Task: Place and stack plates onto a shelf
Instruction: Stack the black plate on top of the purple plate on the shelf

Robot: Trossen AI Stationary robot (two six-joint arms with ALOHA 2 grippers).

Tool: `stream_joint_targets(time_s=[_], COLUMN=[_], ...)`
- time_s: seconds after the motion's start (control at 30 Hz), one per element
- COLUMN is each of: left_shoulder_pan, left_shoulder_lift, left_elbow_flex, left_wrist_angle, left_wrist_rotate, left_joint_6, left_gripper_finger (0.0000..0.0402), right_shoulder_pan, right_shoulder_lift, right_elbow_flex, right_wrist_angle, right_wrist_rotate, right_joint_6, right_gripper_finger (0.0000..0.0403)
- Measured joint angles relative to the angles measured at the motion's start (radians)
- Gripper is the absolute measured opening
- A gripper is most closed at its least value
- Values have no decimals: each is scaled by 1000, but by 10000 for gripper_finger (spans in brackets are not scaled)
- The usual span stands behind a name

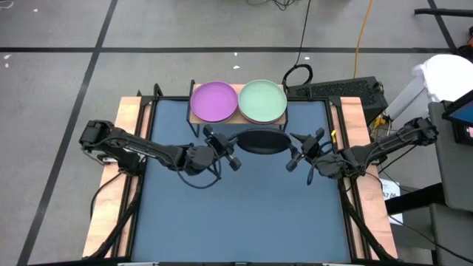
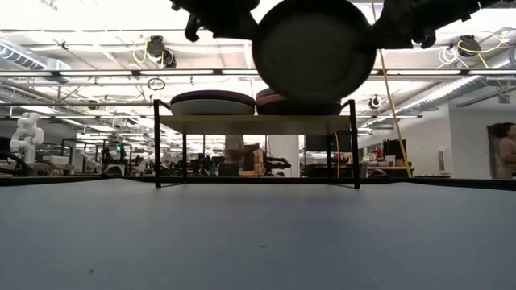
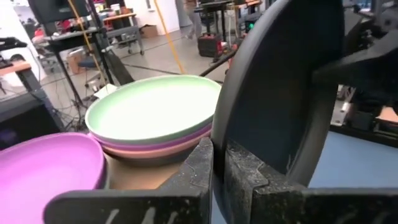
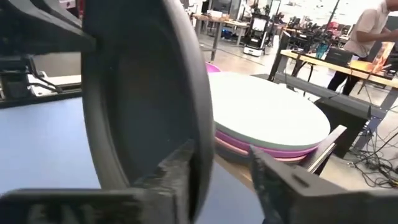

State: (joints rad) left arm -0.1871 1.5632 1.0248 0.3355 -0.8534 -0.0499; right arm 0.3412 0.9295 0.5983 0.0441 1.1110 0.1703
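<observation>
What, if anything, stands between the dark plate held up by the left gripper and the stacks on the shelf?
Nothing visible. The dark plate, gripped by the left gripper, hangs just before the shelf, above the purple-topped stack and the mint-topped stack.

Room: open lab hall, grey floor [image 1: 66,74] with dark tape lines.
Ceiling strip lights [image 2: 89,36] lit; workbenches [image 4: 323,62] behind; yellow cable [image 1: 362,37] hangs.
</observation>
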Motion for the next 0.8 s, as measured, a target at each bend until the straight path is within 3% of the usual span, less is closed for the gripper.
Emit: stream_joint_targets(time_s=[0.27, 0.33, 0.57, 0.8], left_shoulder_pan=[30, 46, 127, 258], left_shoulder_lift=[-180, -237, -418, -551], left_elbow_flex=[-1, 2, 0, 0], left_wrist_angle=[-151, -164, -291, -364], left_wrist_rotate=[26, 100, 127, 136], left_joint_6=[23, 13, 23, -5], left_gripper_finger=[21, 19, 19, 18], right_shoulder_pan=[13, 19, 27, 27], right_shoulder_lift=[-37, -52, -87, -87], right_elbow_flex=[1, -3, -2, -2], right_wrist_angle=[-18, -23, -30, -30], right_wrist_rotate=[11, 6, -141, -205], right_joint_6=[-55, -89, -152, -165], right_gripper_finger=[215, 225, 220, 200])
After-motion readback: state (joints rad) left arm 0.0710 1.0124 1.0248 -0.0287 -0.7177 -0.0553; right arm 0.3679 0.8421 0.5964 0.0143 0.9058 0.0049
